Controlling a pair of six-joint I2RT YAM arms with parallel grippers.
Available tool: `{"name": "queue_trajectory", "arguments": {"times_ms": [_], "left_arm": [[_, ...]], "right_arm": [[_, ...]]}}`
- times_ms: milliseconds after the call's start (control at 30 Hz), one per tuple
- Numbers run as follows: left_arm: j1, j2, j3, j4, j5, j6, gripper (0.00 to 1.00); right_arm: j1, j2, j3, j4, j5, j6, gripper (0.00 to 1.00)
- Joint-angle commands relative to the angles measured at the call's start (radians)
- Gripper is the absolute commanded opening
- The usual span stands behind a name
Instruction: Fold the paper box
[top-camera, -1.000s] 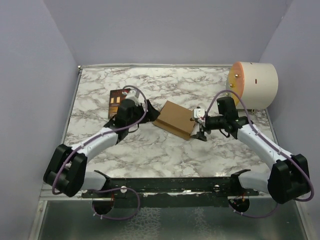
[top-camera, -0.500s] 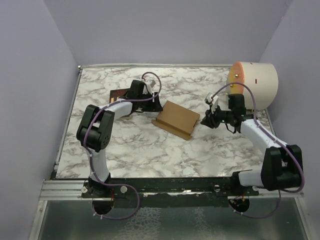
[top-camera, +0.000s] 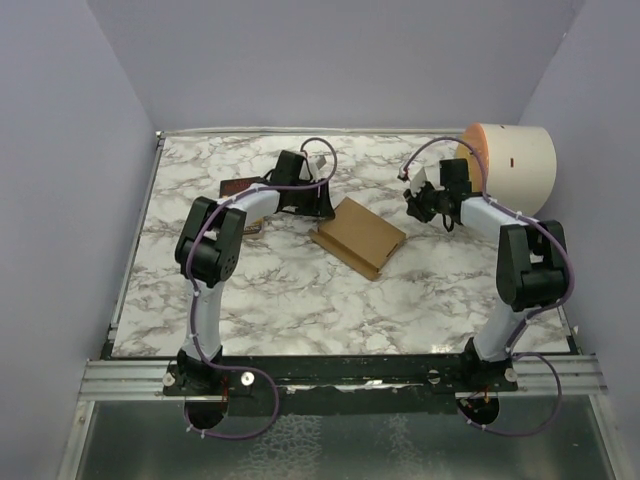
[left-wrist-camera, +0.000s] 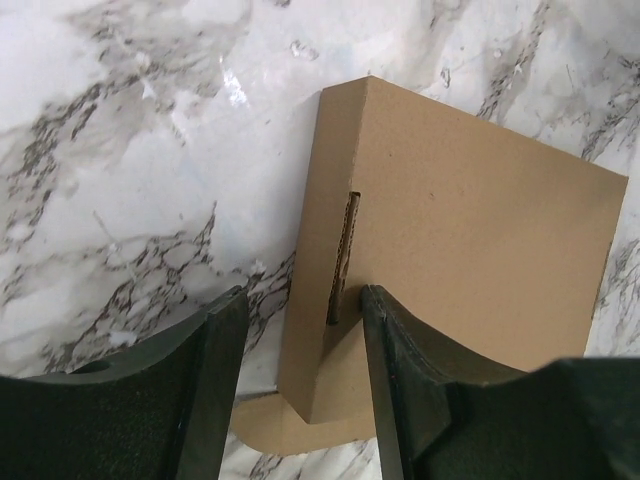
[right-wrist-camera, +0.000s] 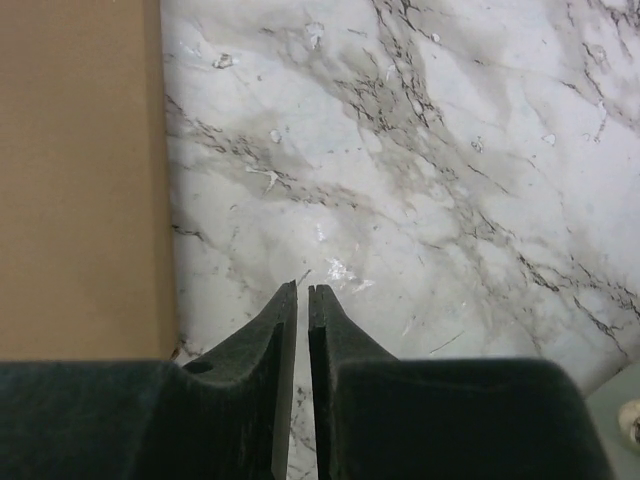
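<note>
**Box lies folded past mid-desk; left claw half open, right claw pinched on nothing**

I see both arms rising from the near edge of the marble desk (top-camera: 300, 300). The left arm (top-camera: 205, 290) climbs from the near left corner and bends toward the far edge. The right arm (top-camera: 525, 270) does the same from the near right corner.

A little beyond the middle of the desk lies the cardboard box (top-camera: 360, 235). It is a shallow brown block, folded shut and turned at an angle to the desk edges. My left wrist camera looks down on its plain top. It also shows 1 side wall with a narrow slot (left-wrist-camera: 345, 260) and a bit of flap (left-wrist-camera: 275, 425) sticking out flat on the marble under the corner.

The left claw (top-camera: 325, 205) sits at the box's left corner, the one nearer the far edge. Its 2 fingers (left-wrist-camera: 215, 380) are half open with nothing gripped. One is over the bare marble and the other is over the box edge by the slot. I cannot tell whether either one touches the cardboard.

The right claw (top-camera: 413, 200) hangs off the box's right side, apart from it. On its own camera the fingers (right-wrist-camera: 260, 370) are all but together, only a thin slit between them, holding nothing. Marble lies below them and the box edge is off to their left.

Farther back, a dark book (top-camera: 237, 190) lies toward the far left corner, partly hidden by the left arm. A big cream cylinder (top-camera: 515, 165) lies on its side in the far right corner.
</note>
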Motion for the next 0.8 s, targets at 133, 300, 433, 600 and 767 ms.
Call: {"name": "queue_trajectory", "arguments": {"times_ms": [133,300,433,600,767], "left_arm": [[-0.048,0.122,0.161,-0.064,0.058,0.049,0.51],[-0.078,0.165,0.240,-0.070,0.071,0.053,0.52],[-0.105,0.142,0.228,-0.048,0.074,0.066,0.53],[-0.123,0.013,0.092,0.035,-0.029,0.113,0.57],[-0.121,-0.270,-0.134,0.211,-0.193,0.195,0.63]], "right_arm": [[0.008,0.020,-0.004,-0.108,-0.067,-0.103,0.09],[0.007,-0.079,-0.086,-0.194,-0.144,-0.162,0.09],[0.007,-0.133,-0.130,-0.234,-0.181,-0.176,0.09],[0.007,-0.163,-0.144,-0.261,-0.195,-0.155,0.09],[0.004,-0.260,-0.144,-0.250,-0.119,-0.091,0.13]]}}
